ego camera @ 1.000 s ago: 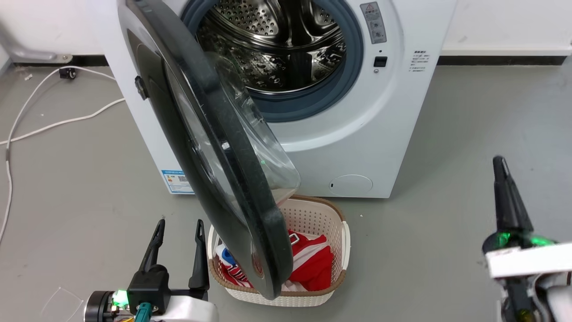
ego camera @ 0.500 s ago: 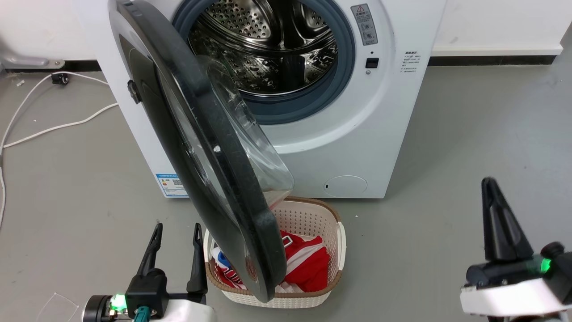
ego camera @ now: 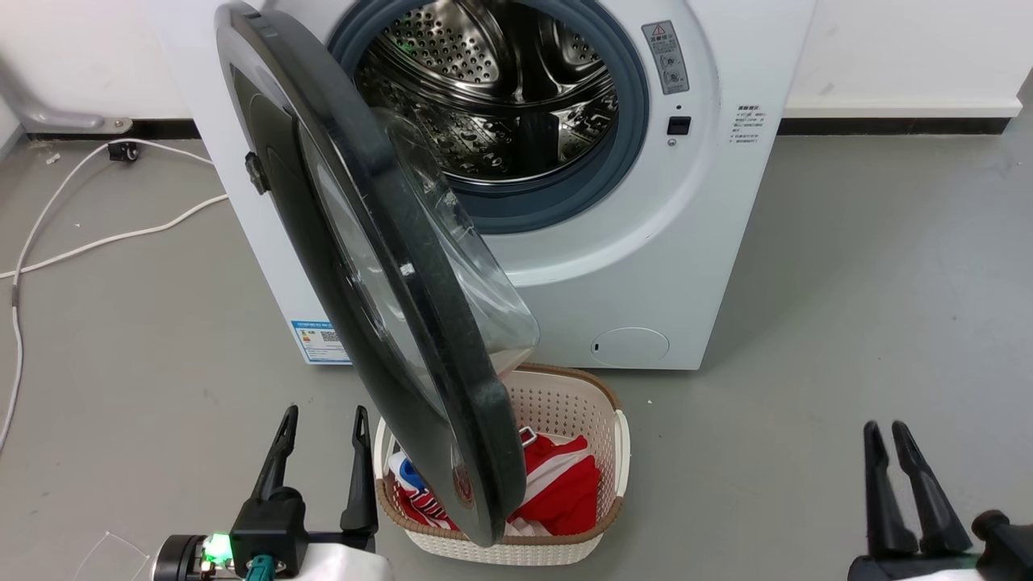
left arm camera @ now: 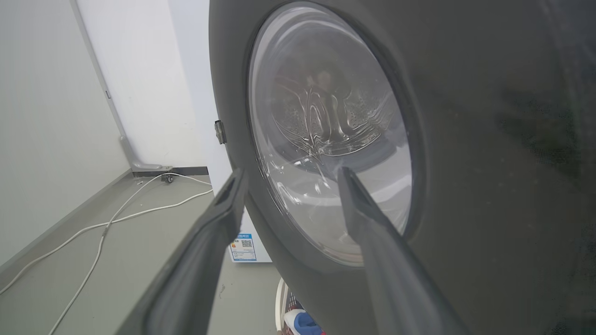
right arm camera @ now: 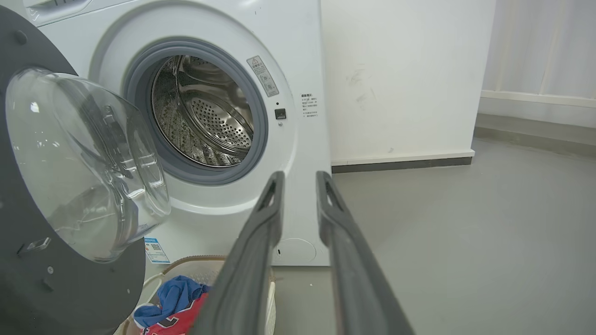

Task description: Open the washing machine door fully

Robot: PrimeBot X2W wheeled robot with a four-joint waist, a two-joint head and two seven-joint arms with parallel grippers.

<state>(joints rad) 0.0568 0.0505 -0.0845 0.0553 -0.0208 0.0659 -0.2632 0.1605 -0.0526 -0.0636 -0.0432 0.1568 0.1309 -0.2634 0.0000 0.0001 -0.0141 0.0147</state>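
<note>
Standing ajar from the washing machine, the washing machine door is hinged on the machine's left side and swung out to roughly a right angle with the machine's front. The head view sees the door almost edge-on, so its round shape reads as a long narrow oval. That oval runs from the machine's top left corner down and away from the front panel. The clear glass bowl bulges toward the machine's right side, and the glossy outer face looks off to the machine's left. Behind it the steel drum and its grey gasket are exposed.

A cream basket with red clothes sits on the floor just in front of the machine, partly under the door's free edge.

The left gripper is in front of the machine, on the door's outer side. Its fingers are spread wide and hold nothing; in the left wrist view the gripper points at the door's outer face. The right gripper is well out from the machine's right front. Its fingers have a narrow gap between them and nothing is held. A white cable lies on the floor left of the machine
</note>
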